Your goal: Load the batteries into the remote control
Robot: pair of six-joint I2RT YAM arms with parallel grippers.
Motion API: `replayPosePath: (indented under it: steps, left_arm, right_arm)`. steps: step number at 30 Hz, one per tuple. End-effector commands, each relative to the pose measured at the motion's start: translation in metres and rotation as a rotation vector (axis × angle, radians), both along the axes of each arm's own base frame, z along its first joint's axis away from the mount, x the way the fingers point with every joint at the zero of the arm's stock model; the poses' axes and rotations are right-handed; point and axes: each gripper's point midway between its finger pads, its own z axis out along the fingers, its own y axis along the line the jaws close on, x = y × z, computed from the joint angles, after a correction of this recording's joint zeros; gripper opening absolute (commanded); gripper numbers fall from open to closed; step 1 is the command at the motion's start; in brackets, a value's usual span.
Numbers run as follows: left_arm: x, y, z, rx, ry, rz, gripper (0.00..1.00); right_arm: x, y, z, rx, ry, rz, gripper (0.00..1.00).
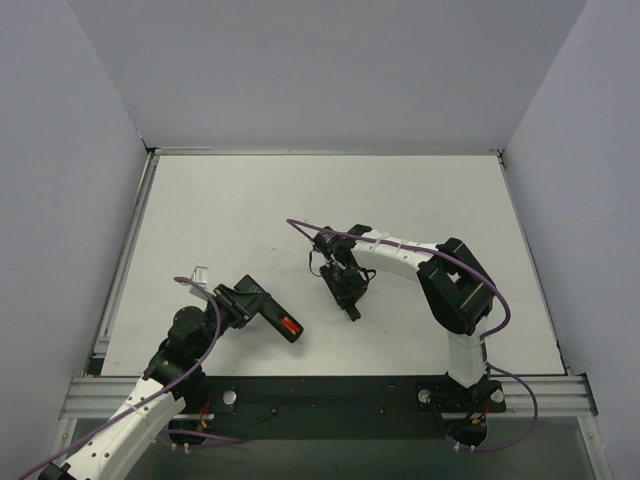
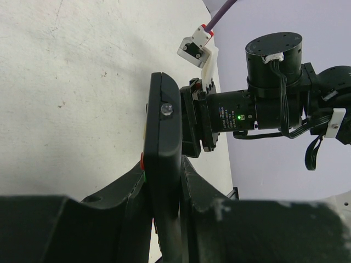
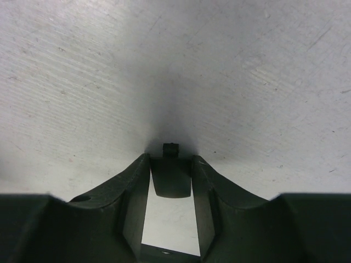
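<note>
Right gripper (image 3: 170, 164) is closing on the battery cover (image 3: 171, 179) between its fingers, left gripper (image 2: 164, 171) is clamping the remote control (image 2: 163, 120); I'm planning slow, square moves.

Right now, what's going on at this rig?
The left gripper is clamped on the remote, holding it edge-on. The right gripper is closing on a small flat black cover low over the table, near its middle. Batteries show in the remote, so loading looks done.
</note>
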Motion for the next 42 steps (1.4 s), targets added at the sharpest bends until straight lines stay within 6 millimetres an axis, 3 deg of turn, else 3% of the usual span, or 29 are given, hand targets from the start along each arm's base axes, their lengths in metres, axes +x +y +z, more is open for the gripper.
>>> replayPosePath:
  steps: [1, 5, 13, 17, 18, 20, 22, 24, 25, 27, 28, 33, 42]
  left_arm:
    - [0.002, -0.002, 0.031, -0.044, -0.08, -0.008, 0.0]
    - [0.002, -0.002, 0.031, -0.054, -0.073, -0.007, 0.0]
    - [0.002, -0.002, 0.036, -0.146, -0.046, 0.011, 0.0]
    - [0.003, 0.0, 0.038, -0.215, -0.027, 0.036, 0.0]
    - [0.003, 0.001, 0.04, -0.243, -0.02, 0.043, 0.0]
    - [0.005, 0.004, 0.043, -0.28, -0.012, 0.065, 0.0]
    - [0.005, 0.006, 0.046, -0.306, -0.012, 0.079, 0.0]
    - [0.006, 0.008, 0.051, -0.338, -0.01, 0.092, 0.0]
    - [0.005, 0.008, 0.052, -0.347, -0.01, 0.092, 0.0]
    - [0.008, 0.012, 0.055, -0.369, -0.012, 0.117, 0.0]
    - [0.008, 0.013, 0.055, -0.373, -0.01, 0.121, 0.0]
    - [0.009, 0.013, 0.057, -0.39, -0.003, 0.127, 0.0]
    - [0.009, 0.014, 0.063, -0.427, -0.004, 0.128, 0.0]
  right_arm:
    - [0.004, -0.007, 0.008, -0.036, -0.01, -0.006, 0.26]
    - [0.008, 0.0, 0.031, 0.014, -0.087, 0.036, 0.16]
    - [0.013, 0.03, 0.117, 0.252, -0.352, 0.068, 0.11]
    - [0.003, 0.046, 0.166, 0.432, -0.504, 0.079, 0.11]
    - [-0.003, 0.047, 0.165, 0.455, -0.516, 0.091, 0.11]
    - [-0.006, 0.055, 0.192, 0.543, -0.62, 0.094, 0.11]
    - [-0.009, 0.061, 0.202, 0.609, -0.675, 0.094, 0.1]
    - [-0.016, 0.069, 0.224, 0.7, -0.743, 0.104, 0.1]
    - [-0.021, 0.07, 0.221, 0.71, -0.752, 0.113, 0.09]
    - [-0.03, 0.078, 0.24, 0.785, -0.813, 0.133, 0.07]
    - [-0.031, 0.077, 0.237, 0.772, -0.843, 0.151, 0.06]
    - [-0.053, 0.093, 0.26, 0.855, -0.953, 0.23, 0.05]
    - [-0.063, 0.109, 0.255, 0.854, -0.988, 0.286, 0.04]
